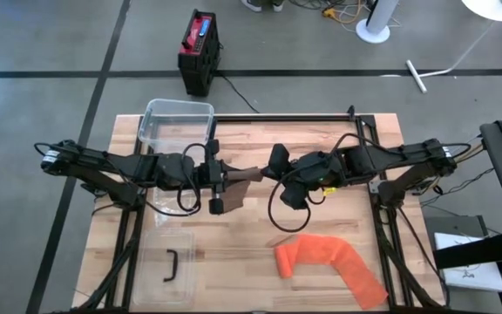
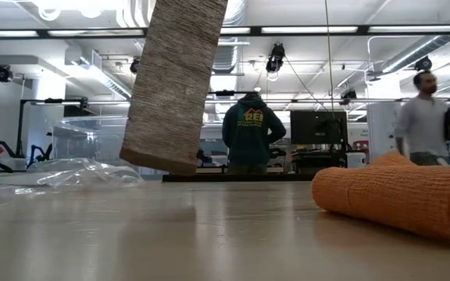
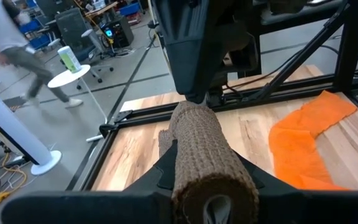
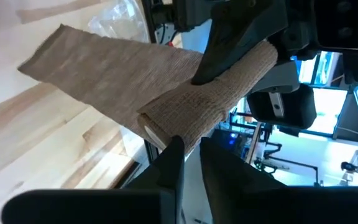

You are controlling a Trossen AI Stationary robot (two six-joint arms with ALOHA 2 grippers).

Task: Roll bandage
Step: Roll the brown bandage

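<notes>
Brown bandage roll (image 1: pixel 249 174) held above table centre, left gripper (image 1: pixel 225 177) clamped on its nine-o'clock end, right gripper (image 1: pixel 273 170) pinching its three-o'clock end, orange bandage (image 1: pixel 329 262) at five o'clock.

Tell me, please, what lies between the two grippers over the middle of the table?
The brown bandage, partly rolled, spans the gap between the left gripper and the right gripper; both hold it above the table, as the high view shows.

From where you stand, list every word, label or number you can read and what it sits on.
None can be read.
Hoodie of the person with their back turned: a coloured print, too blurred.
Green bottle on the round side table: label too small.
</notes>
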